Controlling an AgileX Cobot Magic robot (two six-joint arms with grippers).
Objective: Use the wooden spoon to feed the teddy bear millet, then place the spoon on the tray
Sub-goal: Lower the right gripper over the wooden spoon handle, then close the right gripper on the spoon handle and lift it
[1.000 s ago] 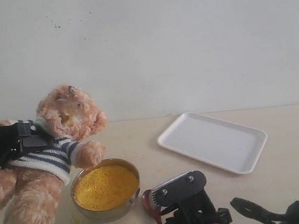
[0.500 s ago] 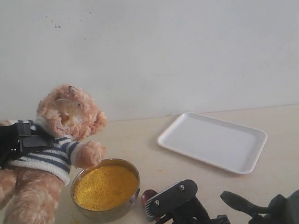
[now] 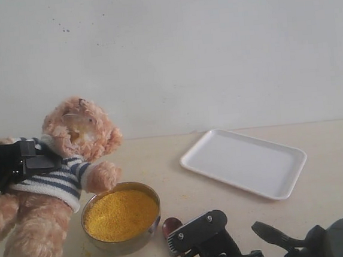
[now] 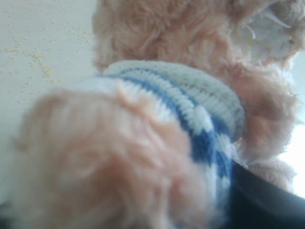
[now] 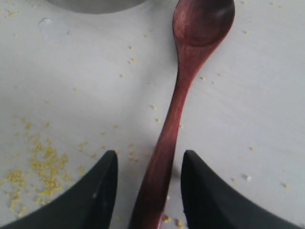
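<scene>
While you are looking at the exterior view, a pale beige tabletop [image 3: 332, 174] is running back to a plain off-white wall [image 3: 213, 52], which is showing a few small dark specks near its 11 o'clock corner. The surface is looking matte and bare apart from the task things and a scatter of loose yellow grains [image 5: 43, 167] that the right wrist view is showing around the spoon.

A metal bowl [image 3: 124, 245] is sitting low on the left half of the tabletop, with the millet [image 3: 120, 214] filling it. The teddy bear [image 3: 71, 149] is leaning at about 10 o'clock from the bowl, one paw resting just at its rim. Your left gripper [image 3: 18, 163] is clamping the bear across its striped shirt. The tray [image 3: 243, 161] is lying flat at about 2 o'clock from the bowl, well apart from it.

The wooden spoon [image 5: 186, 81] is lying on the tabletop at about 4 o'clock from the bowl, its oval end just beside the bowl's wall. Your right gripper [image 5: 150, 160] is standing open, one finger on each side of the handle. Whether either finger is touching the wood, you cannot tell.
</scene>
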